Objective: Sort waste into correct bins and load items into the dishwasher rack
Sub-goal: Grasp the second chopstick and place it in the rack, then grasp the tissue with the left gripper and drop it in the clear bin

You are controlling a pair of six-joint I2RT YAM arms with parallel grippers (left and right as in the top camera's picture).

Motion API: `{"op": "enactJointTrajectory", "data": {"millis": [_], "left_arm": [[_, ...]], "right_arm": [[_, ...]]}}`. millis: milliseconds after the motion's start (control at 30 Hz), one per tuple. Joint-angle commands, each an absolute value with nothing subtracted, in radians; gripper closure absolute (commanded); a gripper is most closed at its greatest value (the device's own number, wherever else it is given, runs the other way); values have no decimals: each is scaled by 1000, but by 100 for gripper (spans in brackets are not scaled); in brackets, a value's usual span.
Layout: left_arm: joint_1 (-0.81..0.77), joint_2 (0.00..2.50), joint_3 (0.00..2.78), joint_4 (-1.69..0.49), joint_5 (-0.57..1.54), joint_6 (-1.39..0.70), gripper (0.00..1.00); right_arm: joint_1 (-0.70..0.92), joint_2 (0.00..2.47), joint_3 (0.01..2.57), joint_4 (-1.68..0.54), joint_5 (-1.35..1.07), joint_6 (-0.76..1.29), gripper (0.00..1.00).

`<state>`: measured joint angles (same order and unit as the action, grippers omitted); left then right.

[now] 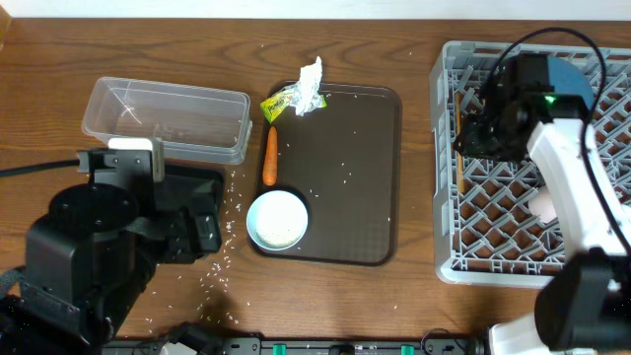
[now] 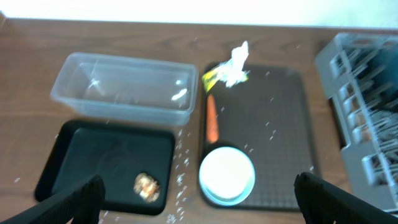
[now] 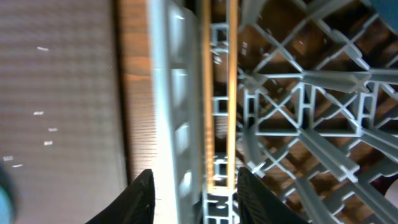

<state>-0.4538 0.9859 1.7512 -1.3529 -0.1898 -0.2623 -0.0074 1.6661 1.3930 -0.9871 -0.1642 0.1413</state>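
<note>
We see the right end effector (image 3: 195, 175) parted above chopsticks (image 3: 208, 93) lying in the grey rack (image 1: 444, 197) at right. The left end effector (image 2: 199, 186) is wide open and empty. A brown tray (image 1: 355, 128) sits centre on the wooden worktop (image 1: 49, 59), which is strewn with rice (image 1: 229, 212).

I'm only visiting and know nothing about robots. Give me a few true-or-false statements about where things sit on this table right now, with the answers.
1. The white bowl sits on the brown tray. True.
2. The carrot is inside the clear tub. False: it lies on the brown tray.
3. A brown food lump lies in the black tray. True.
4. The chopsticks lie on the bare table. False: they are in the grey rack, along its edge.
5. The left gripper is clamped on the tissue. False: it is open and empty, and the tissue lies at the brown tray's far edge.
</note>
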Motion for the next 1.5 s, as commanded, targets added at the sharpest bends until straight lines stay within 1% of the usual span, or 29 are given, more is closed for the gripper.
{"op": "enactJointTrajectory", "data": {"millis": [0, 67, 100, 133, 167, 233, 300, 467, 533, 667, 733, 767, 800, 867, 933, 1067, 1100, 1167, 1200, 1233, 1267, 1333, 1400, 1467], "left_arm": [[-455, 1000, 1743, -1307, -164, -268, 2], [-455, 1032, 1721, -1265, -164, -267, 2], [-455, 1061, 1708, -1246, -165, -265, 2], [-455, 1106, 1696, -1227, -165, -243, 2], [-455, 1141, 1692, -1216, -165, -220, 2], [-455, 1251, 1691, -1186, -166, -151, 2], [-454, 1362, 1691, -1135, -203, -118, 2], [-453, 1641, 1691, -907, -228, -101, 0], [-453, 1736, 1691, -823, -227, -97, 2], [-453, 1889, 1691, -682, -216, -86, 2], [-453, 1950, 1691, -620, -205, -81, 2], [-452, 1983, 1691, -582, -191, -65, 2], [-451, 2015, 1691, -545, -166, -44, 2], [-450, 2065, 1691, -488, -138, -23, 2], [-447, 2108, 1691, -449, -142, -22, 2], [-437, 2181, 1691, -361, -140, -23, 11], [-437, 2193, 1691, -345, -140, -22, 12], [-435, 2217, 1691, -313, -141, -22, 18], [-435, 2225, 1691, -303, -141, -22, 22], [-435, 2234, 1691, -296, -141, -22, 32], [-435, 2235, 1691, -298, -139, -23, 46], [-437, 2230, 1691, -305, -136, -33, 67], [-438, 2200, 1691, -321, -111, -39, 94], [-438, 2143, 1697, -380, -80, -64, 94]], "right_arm": [[2, 1513, 1397, -987, -280, 145, 59], [2, 1436, 1397, -987, -326, 145, 51], [3, 1403, 1397, -987, -340, 145, 46], [3, 1356, 1397, -988, -348, 146, 36], [3, 1332, 1397, -990, -348, 154, 32], [3, 1272, 1397, -1000, -345, 172, 29], [3, 1230, 1397, -1013, -322, 212, 24], [3, 1166, 1397, -1088, -191, 380, 23], [3, 1157, 1397, -1116, -155, 411, 22], [3, 1157, 1397, -1167, -87, 443, 21], [3, 1157, 1397, -1184, -44, 472, 18], [3, 1157, 1397, -1186, -32, 480, 15], [3, 1157, 1397, -1186, -32, 479, 9], [3, 1157, 1397, -1185, -33, 479, 3], [3, 1157, 1397, -1184, -30, 478, 1], [3, 1158, 1397, -1196, -30, 478, 1], [3, 1158, 1397, -1198, -30, 478, 1], [3, 1158, 1397, -1200, -30, 477, 1], [3, 1158, 1397, -1201, -30, 477, 1], [3, 1158, 1397, -1200, -30, 477, 1], [3, 1158, 1397, -1200, -30, 477, 1], [3, 1158, 1397, -1201, -30, 474, 1], [3, 1158, 1397, -1200, -29, 474, 1], [3, 1158, 1397, -1197, -29, 474, 1]]}}
